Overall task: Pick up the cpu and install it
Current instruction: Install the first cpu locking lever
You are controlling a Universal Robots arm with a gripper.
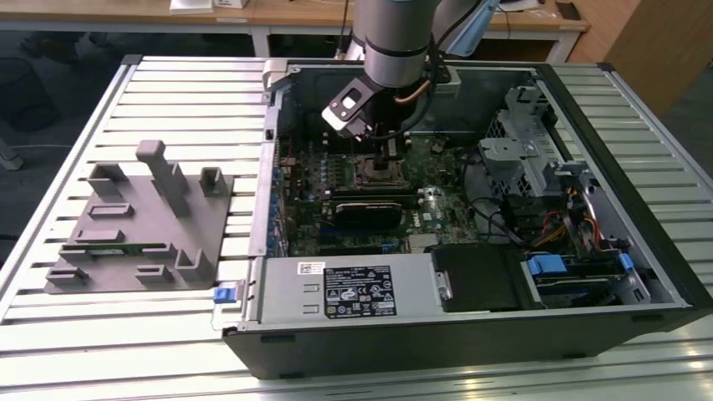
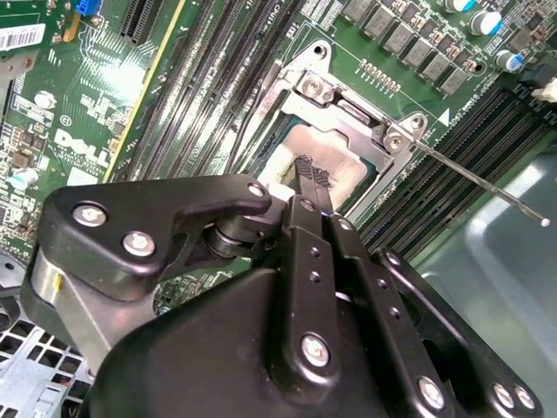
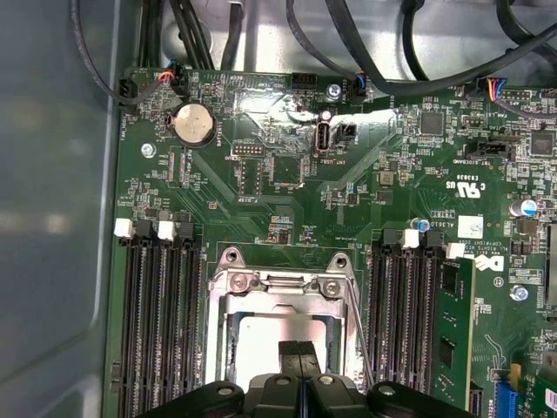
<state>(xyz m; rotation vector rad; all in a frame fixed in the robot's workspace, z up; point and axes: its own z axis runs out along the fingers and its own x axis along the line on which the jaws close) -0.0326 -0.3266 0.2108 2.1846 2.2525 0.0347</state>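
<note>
Clenched empty, the claw [image 2: 312, 172] hangs just over the cpu [image 2: 298, 139] lying in its socket [image 2: 335, 91]; light, stiff, probably fragile, best gripped by opposite edges.

Cpu [image 3: 257, 347] in socket frame [image 3: 283, 284] on motherboard [image 3: 261, 174] inside case [image 1: 446, 344]; tray [image 1: 134, 227] to the exterior view's left

white label [image 1: 354, 288] on grey metal box [image 1: 418, 284]
</note>
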